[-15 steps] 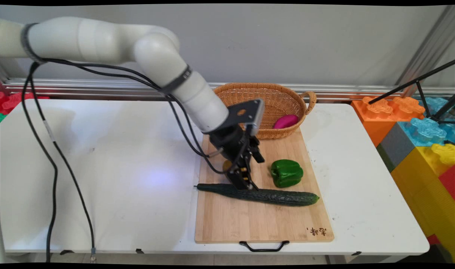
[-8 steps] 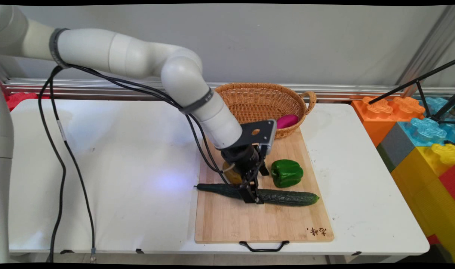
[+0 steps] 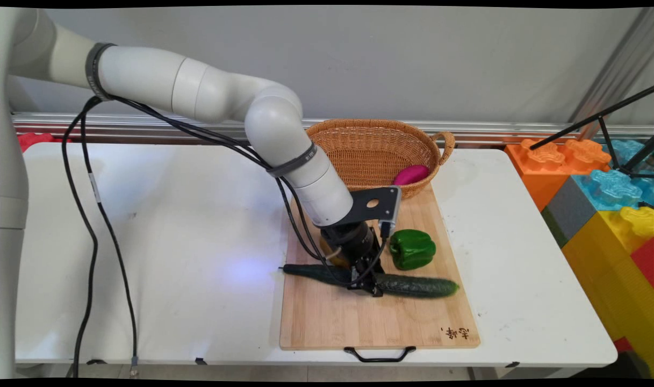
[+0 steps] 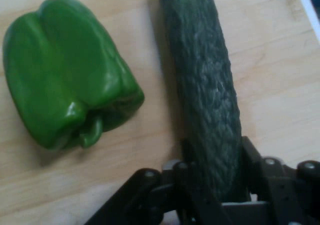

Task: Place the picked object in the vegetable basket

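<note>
The end effector straddles the cucumber near its middle, a finger against each flank, seemingly closed on it. The cucumber lies across the cutting board, just in front of the green pepper. Long, stiff and likely rather slick-skinned, it should balance best gripped mid-length

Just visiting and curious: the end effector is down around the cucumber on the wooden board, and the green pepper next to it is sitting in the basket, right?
Not quite. The end effector does straddle the cucumber, but the pepper lies on the board beside it, not in the basket. The main view shows this; the basket holds only something pink.
</note>
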`<state>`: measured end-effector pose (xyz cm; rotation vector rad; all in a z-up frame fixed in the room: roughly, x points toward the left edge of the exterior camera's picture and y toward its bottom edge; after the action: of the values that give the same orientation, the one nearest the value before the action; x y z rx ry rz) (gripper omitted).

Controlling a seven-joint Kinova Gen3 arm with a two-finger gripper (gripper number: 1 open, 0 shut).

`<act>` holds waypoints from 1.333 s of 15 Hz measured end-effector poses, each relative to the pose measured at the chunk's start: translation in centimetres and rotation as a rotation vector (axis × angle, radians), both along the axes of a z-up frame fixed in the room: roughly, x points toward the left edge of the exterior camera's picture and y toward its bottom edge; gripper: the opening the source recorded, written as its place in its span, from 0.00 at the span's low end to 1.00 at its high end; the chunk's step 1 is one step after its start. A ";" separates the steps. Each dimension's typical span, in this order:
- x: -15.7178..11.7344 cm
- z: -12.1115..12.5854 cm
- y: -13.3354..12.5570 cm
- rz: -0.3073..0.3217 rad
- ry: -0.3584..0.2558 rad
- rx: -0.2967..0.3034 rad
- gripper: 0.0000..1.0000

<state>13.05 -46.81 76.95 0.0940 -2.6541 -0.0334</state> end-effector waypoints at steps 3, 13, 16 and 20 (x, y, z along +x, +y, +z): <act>0.0 0.7 0.3 0.017 0.006 0.033 0.00; -1.2 9.6 -0.4 0.121 0.064 0.026 0.00; -0.7 12.0 -3.9 0.219 0.091 -0.059 0.00; 0.9 13.0 -8.7 0.350 0.097 -0.155 0.00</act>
<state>13.92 -55.53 89.91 0.4898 -2.4968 0.2752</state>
